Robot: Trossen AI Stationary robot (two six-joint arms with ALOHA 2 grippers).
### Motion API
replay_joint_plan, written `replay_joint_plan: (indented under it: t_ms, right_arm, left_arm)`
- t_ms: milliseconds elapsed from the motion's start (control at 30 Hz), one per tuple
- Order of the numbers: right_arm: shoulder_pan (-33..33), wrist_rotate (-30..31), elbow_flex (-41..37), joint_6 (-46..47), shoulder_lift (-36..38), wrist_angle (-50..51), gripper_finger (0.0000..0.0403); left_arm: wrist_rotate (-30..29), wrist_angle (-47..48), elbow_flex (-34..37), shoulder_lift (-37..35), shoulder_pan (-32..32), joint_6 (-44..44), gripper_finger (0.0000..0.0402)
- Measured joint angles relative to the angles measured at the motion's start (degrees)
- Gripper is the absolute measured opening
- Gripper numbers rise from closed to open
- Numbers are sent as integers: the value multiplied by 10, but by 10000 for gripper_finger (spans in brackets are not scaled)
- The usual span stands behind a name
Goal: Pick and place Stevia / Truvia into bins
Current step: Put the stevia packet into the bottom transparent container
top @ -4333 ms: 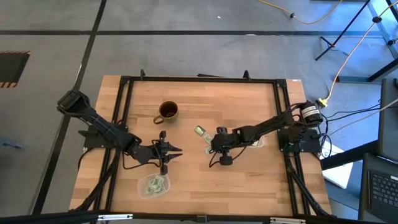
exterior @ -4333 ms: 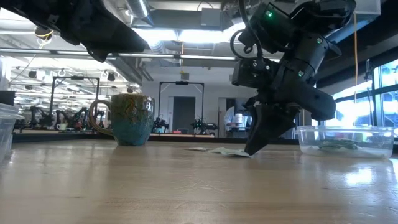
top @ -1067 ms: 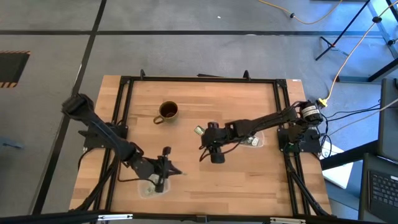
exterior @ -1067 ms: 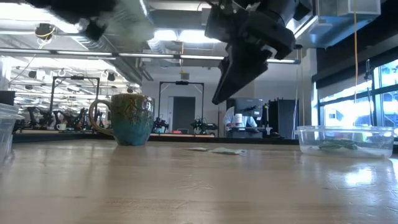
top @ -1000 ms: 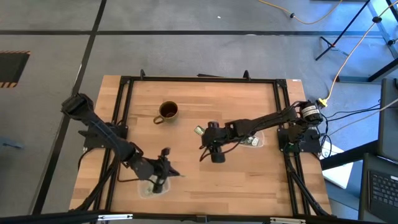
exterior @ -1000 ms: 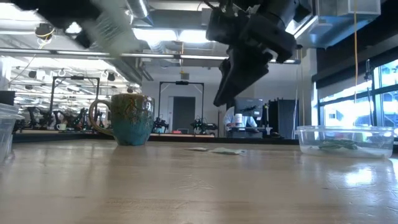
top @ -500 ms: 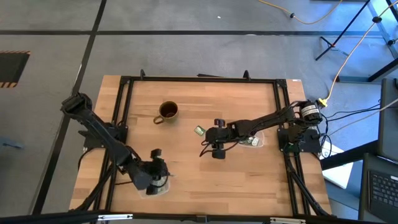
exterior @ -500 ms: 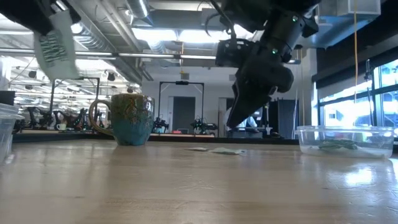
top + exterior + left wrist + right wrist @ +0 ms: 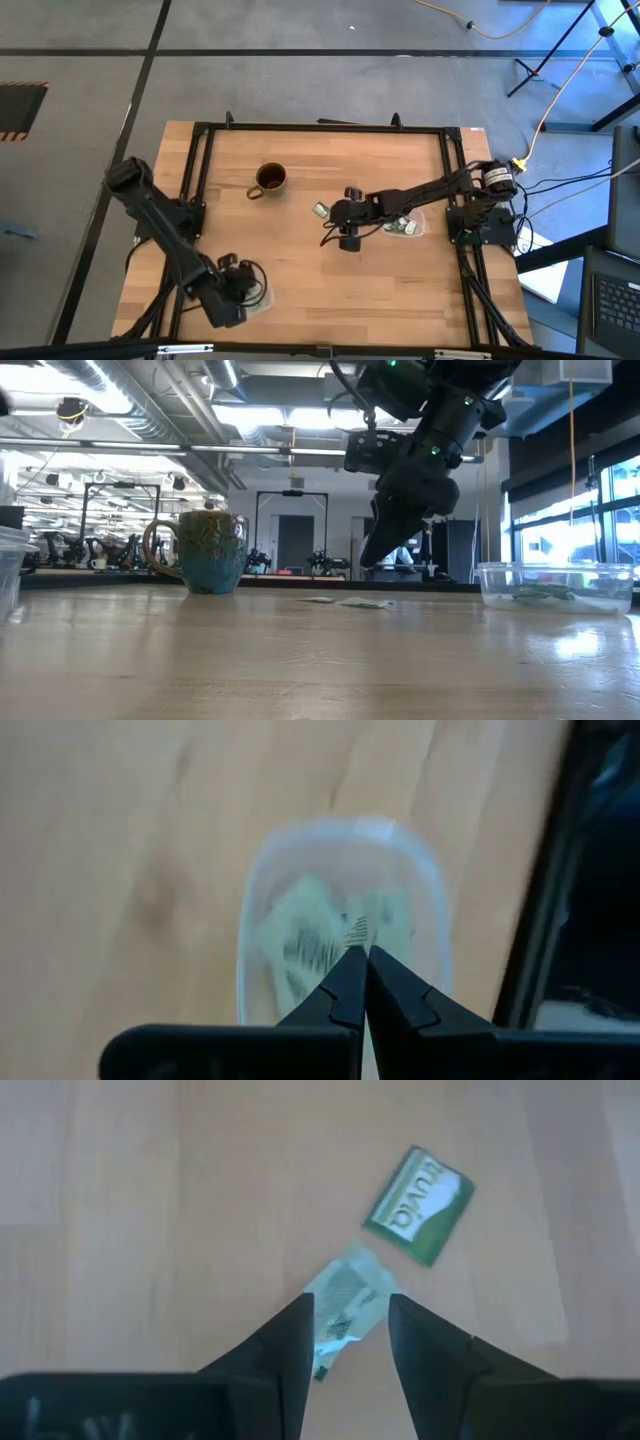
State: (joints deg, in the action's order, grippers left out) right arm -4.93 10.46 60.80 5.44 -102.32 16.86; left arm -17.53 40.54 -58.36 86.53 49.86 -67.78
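My right claw hangs above the middle of the counter, fingers parted and holding nothing. Between its fingertips, down on the wood, lies a pale green-and-white sachet, and just beside that one lies a darker green Truvia sachet, flat and printed side up. From above, both loose sachets sit a little right of the brown mug, which stands toward the far left of the counter. At counter height the two sachets show as thin flat slips, with my right claw well clear above them.

My left claw is pinched fully shut with nothing between its tips. It hovers over the near-left bin, a clear container with several green and white sachets heaped inside.

The other bin sits at the right side of the counter, under my right arm, with a few sachets in it.
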Motion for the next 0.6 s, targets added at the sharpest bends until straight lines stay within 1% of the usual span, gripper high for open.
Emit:
replay_joint_plan:
  t_ms: [67, 133, 333, 467, 600]
  right_arm:
    - [5, 0, 0, 0, 0, 0, 134]
    - [10, 0, 0, 0, 0, -5, 134]
    - [20, 0, 0, -1, 0, -26, 134]
    - [21, 0, 0, -3, 0, -27, 134]
    - [21, 0, 0, -13, 0, -27, 134]
  left_arm:
    - [32, 33, -20, 29, 3, -30, 2]
    - [48, 76, -48, 60, 5, -43, 2]
    - [53, 178, -134, 138, 8, -42, 2]
    - [72, 210, -171, 174, 10, -36, 2]
    - [74, 208, -176, 180, 11, -35, 2]
